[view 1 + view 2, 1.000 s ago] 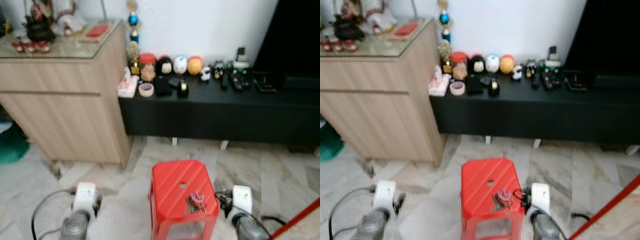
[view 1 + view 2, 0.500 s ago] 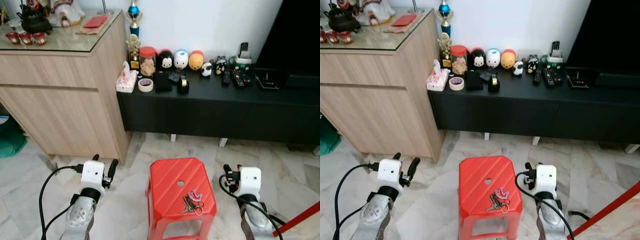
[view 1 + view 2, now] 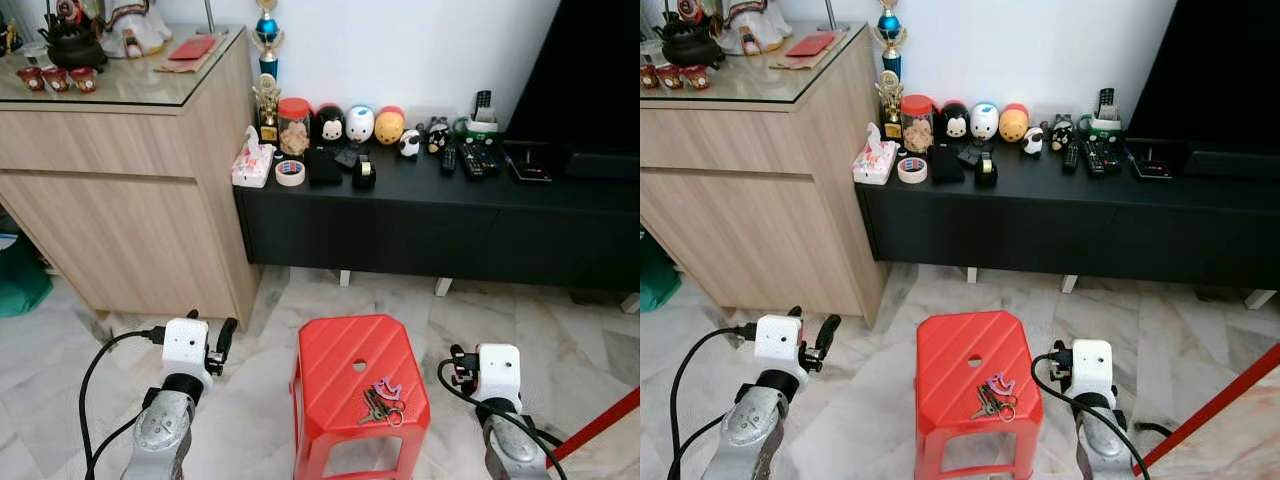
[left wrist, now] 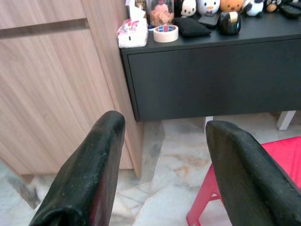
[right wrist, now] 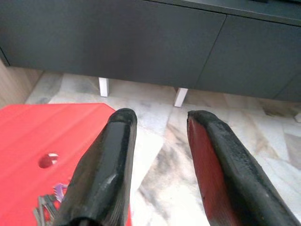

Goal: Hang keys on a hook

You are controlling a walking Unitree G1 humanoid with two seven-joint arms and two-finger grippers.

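The bunch of keys lies on the near right part of the red plastic stool, untouched. The right gripper hovers just right of the stool, fingers parted and empty; the left gripper, also parted, waits left of it. The right gripper should descend squarely over the key ring before closing.

A red plastic stool stands on marble floor tiles before a low black cabinet beside a light wooden sideboard.
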